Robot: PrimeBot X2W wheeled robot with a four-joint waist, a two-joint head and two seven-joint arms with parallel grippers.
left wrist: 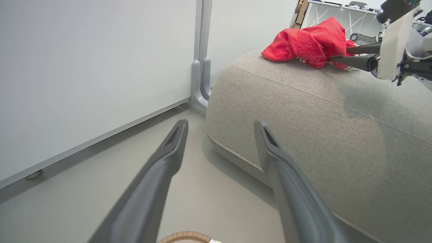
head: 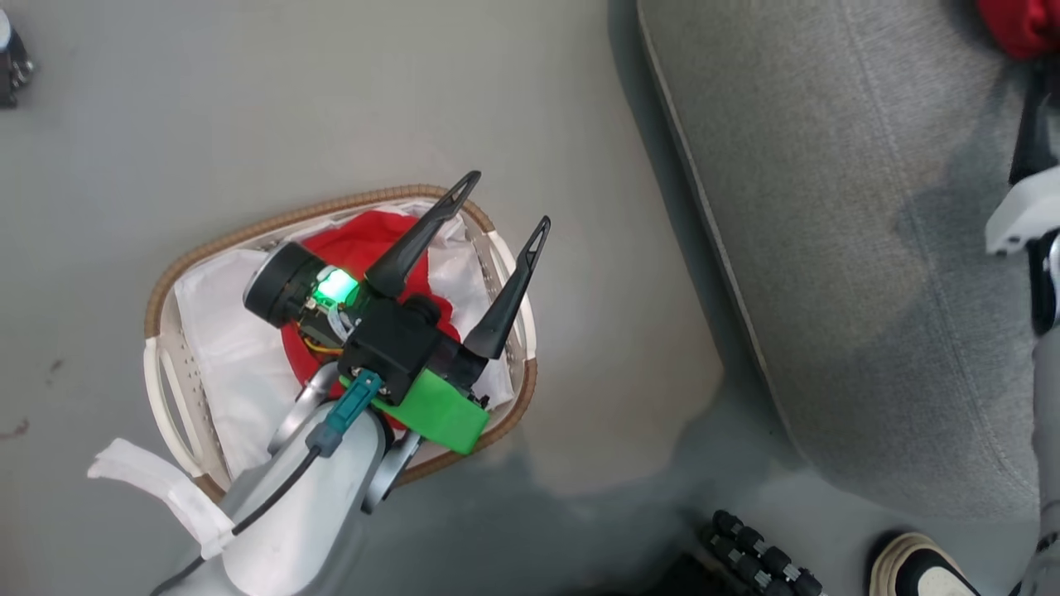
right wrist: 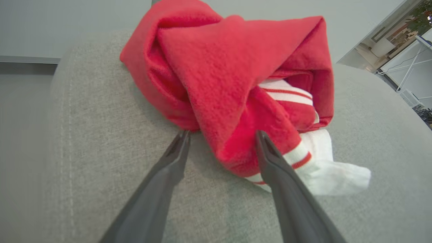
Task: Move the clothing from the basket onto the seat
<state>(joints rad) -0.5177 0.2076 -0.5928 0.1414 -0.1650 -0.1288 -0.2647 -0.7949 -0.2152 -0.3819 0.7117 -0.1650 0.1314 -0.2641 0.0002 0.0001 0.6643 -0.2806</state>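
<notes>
Much of the red garment in the basket is hidden. The left wrist hangs over it, so only red folds show against the white liner. The basket stands on the floor just beside the seat. In the left wrist view only a sliver of its brown rim shows at the bottom edge.

The left jaws are wide open above the basket, their fingers spread and holding nothing.

The striped garment lies bunched on top of the seat. In the head view only a red scrap of it shows at the seat's far corner, cut off by the frame. The right arm there is only a pale sliver at the seat's outer side.

The right jaws are open, with a finger on each side of the garment's lower fold. Whether they touch the cloth I cannot tell.

A white flap pokes out beside the striped cuff. Whether it is a label I cannot tell, and no print on it can be read.

Near the seat's front corner, a shoe is cut off by the frame. Beside it is a dark ribbed thing that is hard to make out.
</notes>
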